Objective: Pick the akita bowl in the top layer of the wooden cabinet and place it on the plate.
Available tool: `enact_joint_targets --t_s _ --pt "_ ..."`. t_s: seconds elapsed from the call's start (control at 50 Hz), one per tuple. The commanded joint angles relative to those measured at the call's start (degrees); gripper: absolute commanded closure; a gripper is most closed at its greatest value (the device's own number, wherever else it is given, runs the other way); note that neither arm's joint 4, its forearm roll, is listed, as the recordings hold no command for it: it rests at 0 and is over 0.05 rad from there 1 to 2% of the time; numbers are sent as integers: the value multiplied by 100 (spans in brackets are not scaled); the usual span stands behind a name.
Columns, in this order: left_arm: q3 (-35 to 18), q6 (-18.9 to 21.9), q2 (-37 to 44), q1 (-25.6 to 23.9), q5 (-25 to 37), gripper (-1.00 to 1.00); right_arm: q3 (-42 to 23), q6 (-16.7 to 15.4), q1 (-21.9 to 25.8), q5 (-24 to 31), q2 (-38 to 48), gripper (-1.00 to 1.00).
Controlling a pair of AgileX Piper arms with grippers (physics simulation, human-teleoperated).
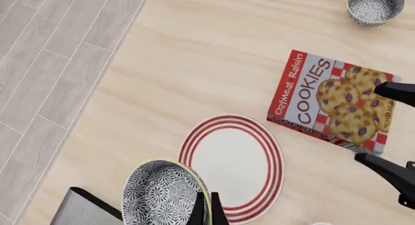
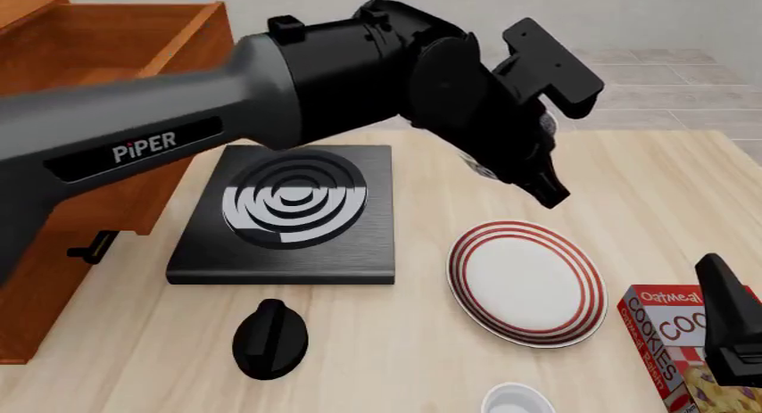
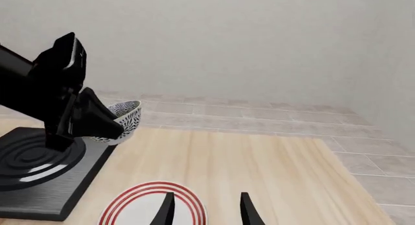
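Our left end effector [image 1: 209, 209] is pinching the akita bowl [image 1: 162, 193] by its rim, held in the air w/ the plate [image 2: 524, 282] below it at approx 5 o'clock in the front view; our right end effector [image 3: 204, 208] idles spread, low by the cookie box [image 1: 334, 101]. Risk as we judge it: the bowl isn't centred over the plate yet, so an early release could land it on the plate's rim or the bench [image 2: 393, 351], and a thin rim pinch may let it tip.

The left arm [image 3: 45, 96] holds the akita bowl [image 3: 123, 119] above the counter [image 3: 259, 171]; the right gripper's parted fingers [image 3: 250, 213] hover to the right of the plate [image 3: 139, 205]; the black stove [image 3: 39, 171] sits beside it.
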Motion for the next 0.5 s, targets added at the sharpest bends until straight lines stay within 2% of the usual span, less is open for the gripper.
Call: enact_joint_targets --t_s 0.02,0.16,0.28,0.5 --pt "-135 -90 212 -53 -94 100 -5 -8 3 -5 0 -100" --pt "-291 -210 401 -27 -110 100 -7 -9 3 -4 0 -100" --pt "-157 -251 500 21 -268 100 0 -2 0 -3 0 -100" --pt "-162 -558 678 24 -370 100 14 -3 -5 -4 0 -100"
